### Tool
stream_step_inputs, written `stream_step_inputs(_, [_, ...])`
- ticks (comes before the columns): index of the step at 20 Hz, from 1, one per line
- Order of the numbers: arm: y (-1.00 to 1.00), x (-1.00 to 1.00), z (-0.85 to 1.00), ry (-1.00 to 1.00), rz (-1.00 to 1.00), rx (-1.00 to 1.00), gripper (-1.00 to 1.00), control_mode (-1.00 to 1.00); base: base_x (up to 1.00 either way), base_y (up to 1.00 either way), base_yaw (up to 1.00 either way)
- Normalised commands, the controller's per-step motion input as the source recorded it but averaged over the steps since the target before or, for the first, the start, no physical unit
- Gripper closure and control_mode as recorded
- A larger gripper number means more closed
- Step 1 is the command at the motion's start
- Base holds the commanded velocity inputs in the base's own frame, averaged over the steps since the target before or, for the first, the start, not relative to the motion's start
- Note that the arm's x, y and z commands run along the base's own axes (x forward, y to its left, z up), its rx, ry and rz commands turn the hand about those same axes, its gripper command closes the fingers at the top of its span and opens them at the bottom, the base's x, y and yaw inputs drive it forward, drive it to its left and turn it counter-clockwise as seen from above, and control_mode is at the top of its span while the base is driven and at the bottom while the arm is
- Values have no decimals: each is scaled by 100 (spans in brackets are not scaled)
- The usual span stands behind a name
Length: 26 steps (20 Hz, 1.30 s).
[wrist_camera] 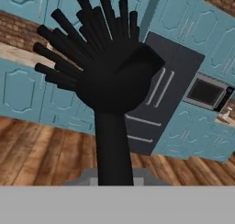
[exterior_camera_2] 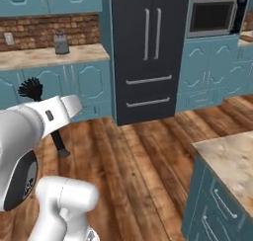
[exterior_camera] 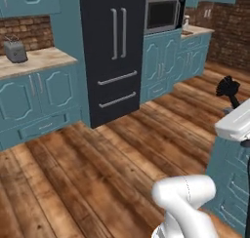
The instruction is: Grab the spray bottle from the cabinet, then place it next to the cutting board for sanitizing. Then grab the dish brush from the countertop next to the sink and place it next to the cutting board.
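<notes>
Here, left base view: at far left a silver toaster (exterior_camera: 15,51) sits on the beige marbled counter (exterior_camera: 39,61) in front of a red brick wall, teal arched-panel cabinets below. In the middle, a tall black fridge (exterior_camera: 114,51) with pale bar handles; right of it a built-in microwave (exterior_camera: 162,13). At the right edge the small all-black dish brush (exterior_camera: 228,89) sticks up, bushy bristle head on top, thin stick handle running down behind the white arm link.

Right base view: the dish brush (exterior_camera_2: 33,90) is at left, bristles fanned above the white forearm, handle coming out below it, held in the air over the wood plank floor (exterior_camera_2: 138,161). At lower right is a corner of the beige-and-brown marbled countertop (exterior_camera_2: 230,161) on its teal base.

Hand view: brush (wrist_camera: 103,76) upright and close, thick black bristles splayed up and left, handle dropping straight to the bottom centre.

Arm folded, forearm roughly level, brush pointing up. Jaws are closed tight on the brush handle; fingertips themselves are hidden.
</notes>
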Motion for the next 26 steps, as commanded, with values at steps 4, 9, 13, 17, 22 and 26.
stream_step_inputs(4, [0,0,0,0,0,0,100,100,100,79,-11])
stream_step_inputs(9, [0,0,0,0,0,0,100,100,100,80,-13])
stream_step_inputs(13, [0,0,0,0,0,0,100,100,100,22,-10])
stream_step_inputs(17, [0,0,0,0,0,0,100,100,100,0,-15])
stream_step_inputs(22, [0,0,0,0,0,0,100,100,100,13,-36])
stream_step_inputs(26, [0,0,0,0,0,0,100,100,100,40,-53])
